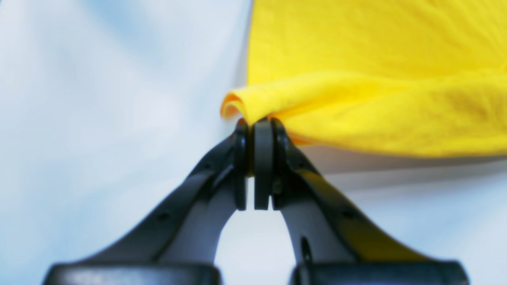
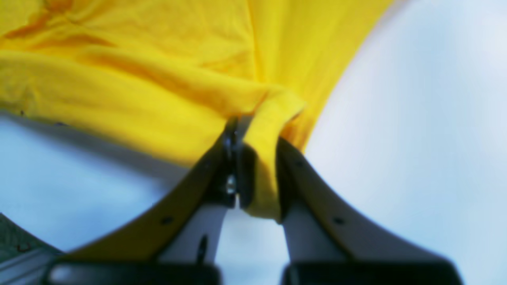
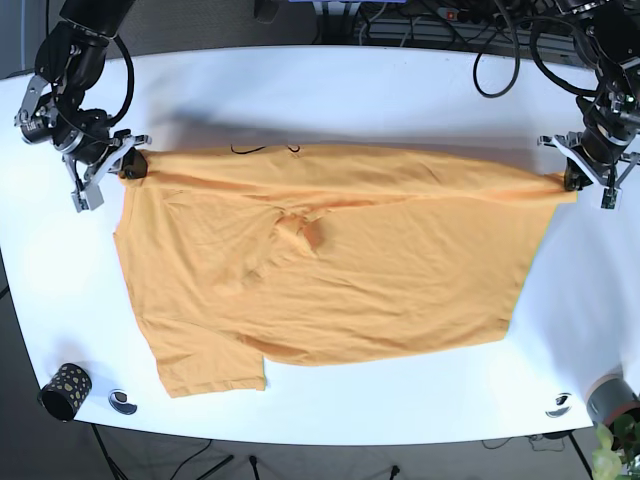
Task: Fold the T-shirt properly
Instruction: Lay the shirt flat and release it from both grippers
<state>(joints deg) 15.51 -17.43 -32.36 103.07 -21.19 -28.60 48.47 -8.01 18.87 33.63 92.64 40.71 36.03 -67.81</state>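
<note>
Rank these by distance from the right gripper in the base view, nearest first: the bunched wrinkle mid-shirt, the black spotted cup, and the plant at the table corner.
From the right gripper:
1. Bunched wrinkle, middle of the T-shirt.
2. Black spotted cup, near corner, same side.
3. Plant, opposite near corner.

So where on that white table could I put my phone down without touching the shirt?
Bare table lies along the far edge beyond the T-shirt, and along the near edge between the patterned cup and the grey cup. The middle is covered.

bare table (image 3: 330,90) behind, cup (image 3: 64,391) front-left
</note>
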